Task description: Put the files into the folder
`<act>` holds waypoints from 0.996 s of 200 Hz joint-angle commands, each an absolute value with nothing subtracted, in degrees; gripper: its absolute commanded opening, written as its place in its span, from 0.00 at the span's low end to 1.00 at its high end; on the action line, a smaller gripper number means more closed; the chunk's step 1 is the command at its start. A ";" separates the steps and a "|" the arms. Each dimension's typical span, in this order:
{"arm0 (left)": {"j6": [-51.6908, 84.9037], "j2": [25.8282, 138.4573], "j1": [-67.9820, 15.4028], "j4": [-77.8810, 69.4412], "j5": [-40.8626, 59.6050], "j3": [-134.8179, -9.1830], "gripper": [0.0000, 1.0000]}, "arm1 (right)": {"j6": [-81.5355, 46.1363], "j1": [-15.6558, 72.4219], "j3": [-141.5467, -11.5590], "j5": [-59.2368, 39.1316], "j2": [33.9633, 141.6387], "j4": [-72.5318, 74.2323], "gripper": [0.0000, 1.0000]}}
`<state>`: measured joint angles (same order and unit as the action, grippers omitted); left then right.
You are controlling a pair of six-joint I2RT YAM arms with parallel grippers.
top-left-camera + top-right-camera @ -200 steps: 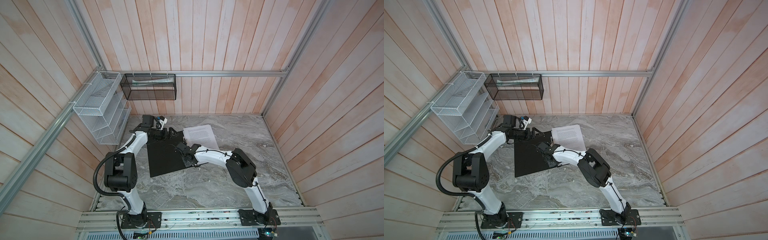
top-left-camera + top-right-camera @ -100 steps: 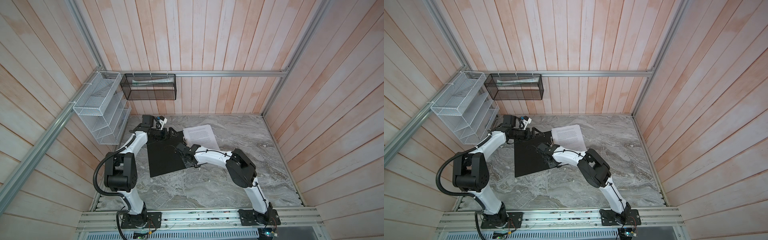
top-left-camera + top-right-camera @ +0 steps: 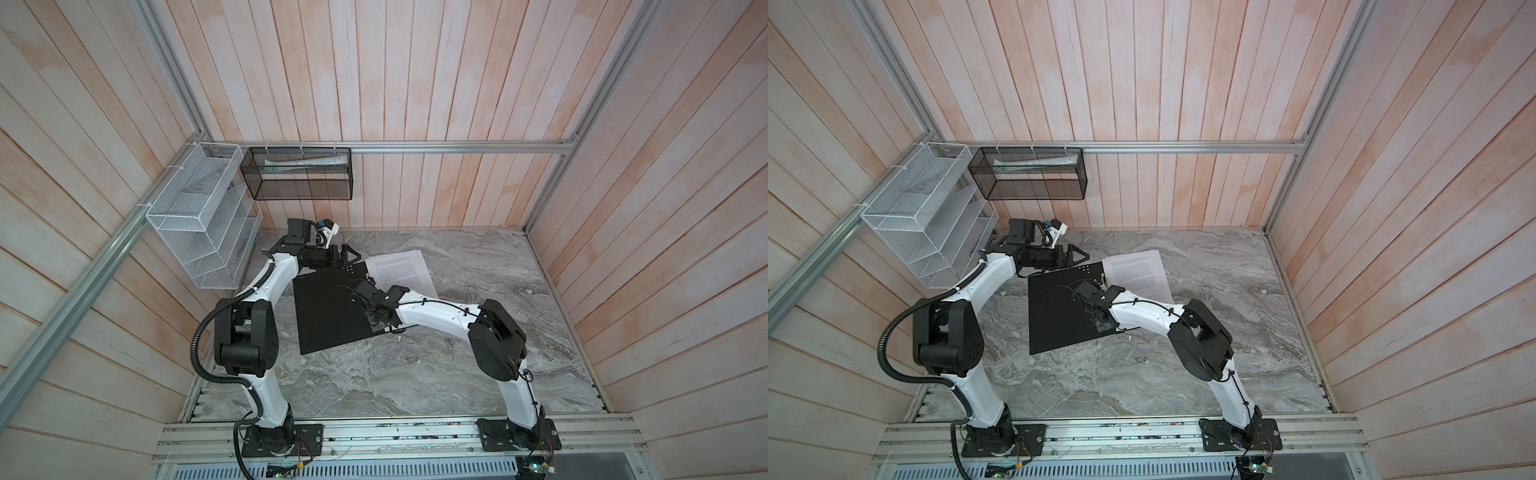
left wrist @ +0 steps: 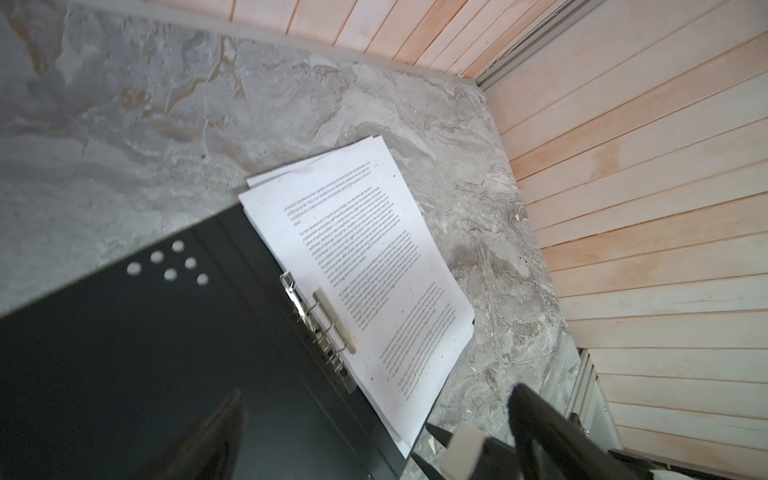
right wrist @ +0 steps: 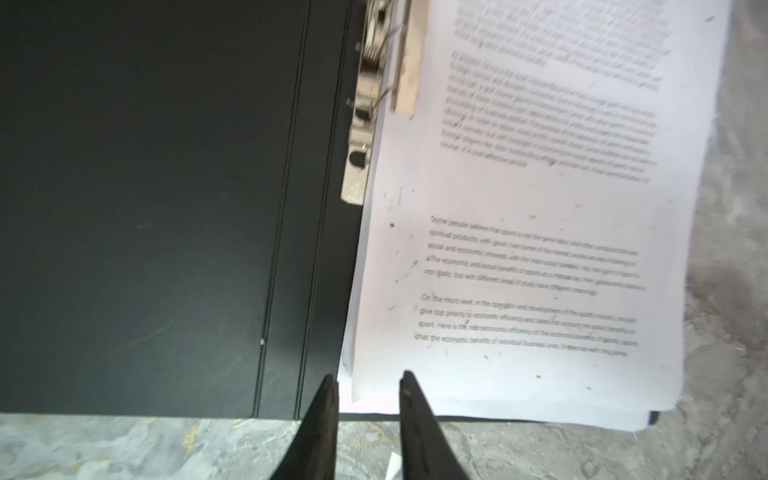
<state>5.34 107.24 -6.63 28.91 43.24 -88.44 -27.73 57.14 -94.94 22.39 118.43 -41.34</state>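
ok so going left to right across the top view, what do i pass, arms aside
wire organizer → folder → files

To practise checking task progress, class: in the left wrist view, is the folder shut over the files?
No, the folder lies open, black inside up, with the files uncovered at its metal clip.

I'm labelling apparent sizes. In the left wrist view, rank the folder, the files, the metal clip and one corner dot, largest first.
1. folder, nearest the camera and cut off by the frame
2. files
3. metal clip
4. corner dot
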 commanded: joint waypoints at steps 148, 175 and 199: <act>6.62 105.72 -10.46 11.92 32.56 -68.05 1.00 | -17.89 25.37 -129.21 -13.76 142.69 -16.60 0.22; 5.28 107.64 -10.19 14.17 34.59 -68.94 1.00 | -17.15 24.79 -144.81 -15.35 153.97 -21.98 0.23; 5.00 109.47 -10.19 14.39 37.47 -69.56 1.00 | -18.39 23.67 -147.81 -17.53 158.27 -21.78 0.23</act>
